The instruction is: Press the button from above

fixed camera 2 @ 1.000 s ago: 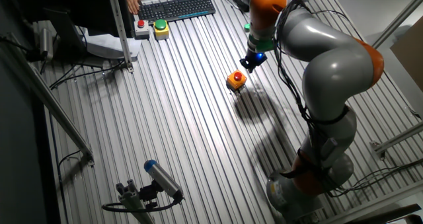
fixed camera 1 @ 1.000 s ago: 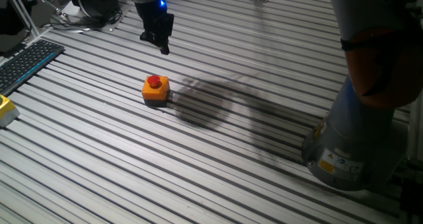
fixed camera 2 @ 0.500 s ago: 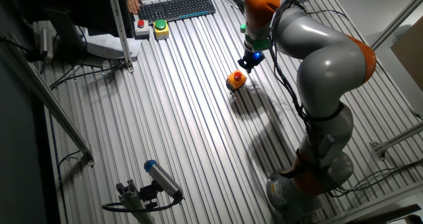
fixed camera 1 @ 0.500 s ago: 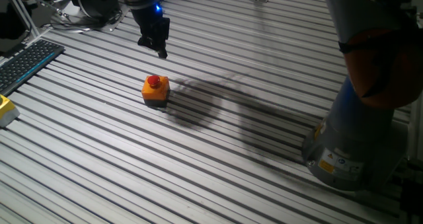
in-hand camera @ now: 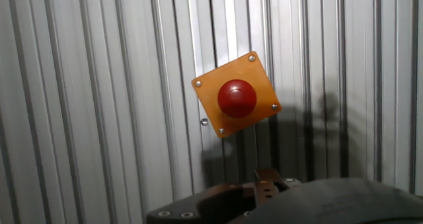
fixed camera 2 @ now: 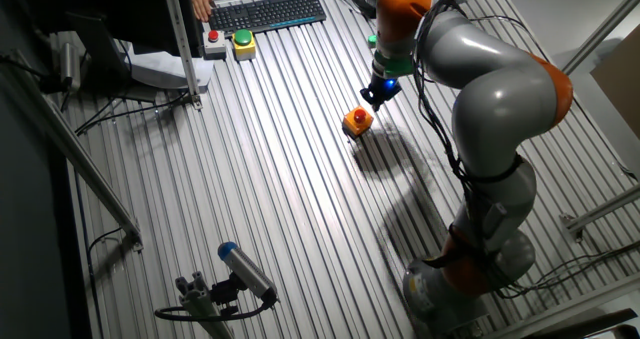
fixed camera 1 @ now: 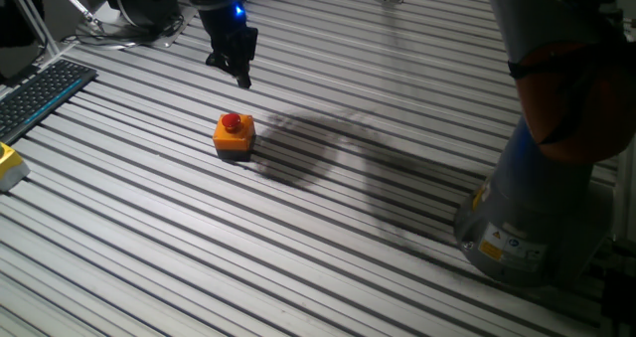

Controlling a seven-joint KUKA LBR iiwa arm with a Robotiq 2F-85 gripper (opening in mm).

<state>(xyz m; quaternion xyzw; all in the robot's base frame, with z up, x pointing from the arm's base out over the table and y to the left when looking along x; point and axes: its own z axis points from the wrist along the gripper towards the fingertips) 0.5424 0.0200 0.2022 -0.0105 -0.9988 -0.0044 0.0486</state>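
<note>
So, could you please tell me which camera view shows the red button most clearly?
The hand view: the button fills the middle of the picture, seen from straight above on its orange box. In one fixed view it is a small red cap seen obliquely; in the other fixed view, a tiny dot below the claw.

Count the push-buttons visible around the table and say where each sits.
3: a red button on the orange box mid-table, below the pincer; a red one and a green one beside the keyboard. Others may be hidden.

A black keyboard lies at the edge of a ribbed metal table, just beside two small button boxes.
</note>
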